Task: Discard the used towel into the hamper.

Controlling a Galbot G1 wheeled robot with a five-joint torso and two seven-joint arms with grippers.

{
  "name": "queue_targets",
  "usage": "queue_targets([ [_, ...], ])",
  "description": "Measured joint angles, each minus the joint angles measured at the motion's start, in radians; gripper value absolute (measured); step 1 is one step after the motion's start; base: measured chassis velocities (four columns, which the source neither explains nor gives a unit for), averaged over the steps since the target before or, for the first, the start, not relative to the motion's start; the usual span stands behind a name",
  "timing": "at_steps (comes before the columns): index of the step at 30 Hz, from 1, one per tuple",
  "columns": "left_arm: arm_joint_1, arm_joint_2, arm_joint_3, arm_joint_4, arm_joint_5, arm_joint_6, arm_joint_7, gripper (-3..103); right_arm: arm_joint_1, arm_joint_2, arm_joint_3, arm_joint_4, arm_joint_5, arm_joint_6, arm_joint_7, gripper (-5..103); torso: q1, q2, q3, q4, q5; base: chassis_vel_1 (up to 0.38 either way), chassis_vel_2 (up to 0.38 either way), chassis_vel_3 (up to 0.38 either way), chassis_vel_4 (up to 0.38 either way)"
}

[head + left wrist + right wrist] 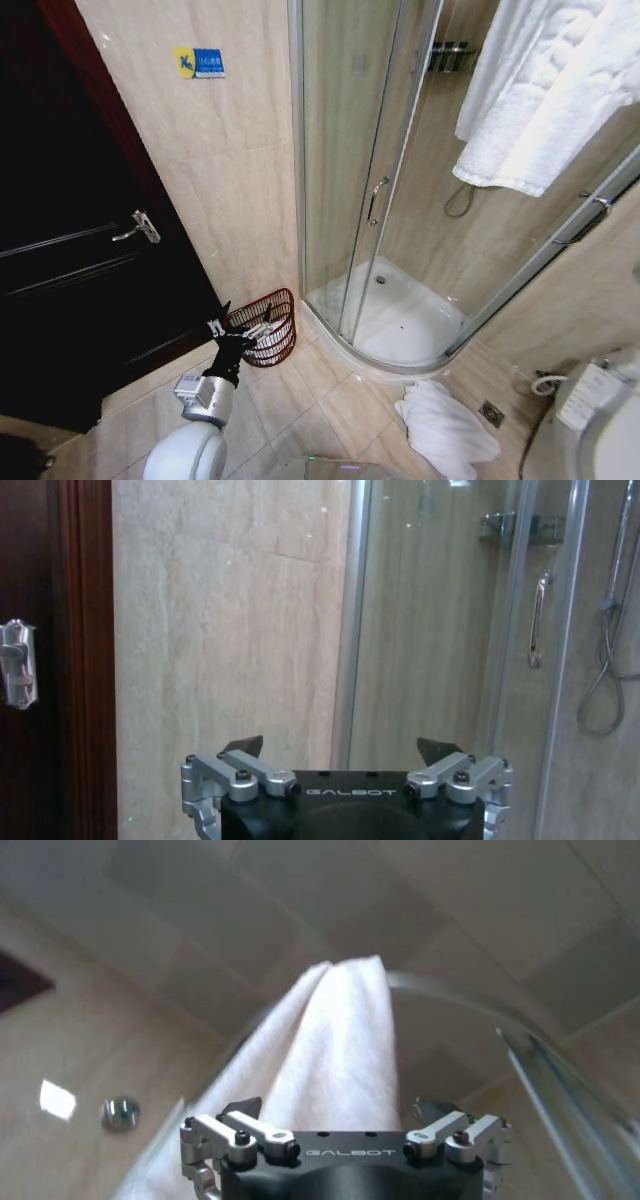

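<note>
Left gripper [243, 333]: reaches out low toward the corner between the dark door [70, 260] and the shower enclosure [400, 190], jaws spread apart with nothing between them. In its own wrist view the two dark fingertips [245, 745] stand well apart against the beige tiled wall [230, 630].

Hamper [268, 327]: the reddish-brown wire basket sits on the floor tiles, just beyond and under those open jaws, against the wall beside the shower's curved base (something pale already lies inside it, though I cannot tell what).

Right gripper [340, 1111]: raised high, pointing up toward the ceiling. A white hanging towel [330, 1057] hangs just beyond its open jaws. They are not clamped on it.

Hanging towel, from the head view [545, 90]: a thick white terry towel draped over the shower's top rail, well apart from the hamper.

Crumpled towel [445, 430]: a white heap on the floor by the toilet [590, 430], far from either set of jaws.

Handling: soft, limp and light, probably heavier if damp. It will sag and trail, so I'd pinch a bunched fold or thick edge, not a single flat layer.
</note>
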Motion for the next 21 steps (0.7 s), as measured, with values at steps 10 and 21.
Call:
queue_targets([
  [10,0.0,0.0,0.0,0.0,0.0,0.0,0.0,100,0.318,-0.045,-0.256,-0.065,0.077,-0.117,0.0,100,0.0,0.0,0.0,0.0001,-0.0001,0.0,0.0,0.0,0.0],
  [21,0.0,0.0,0.0,0.0,0.0,0.0,0.0,100,0.747,-0.006,-0.555,-0.235,0.024,-0.157,0.031,100,0.0,0.0,0.0,0.0,-0.0002,0.0,0.0,0.0,0.0],
])
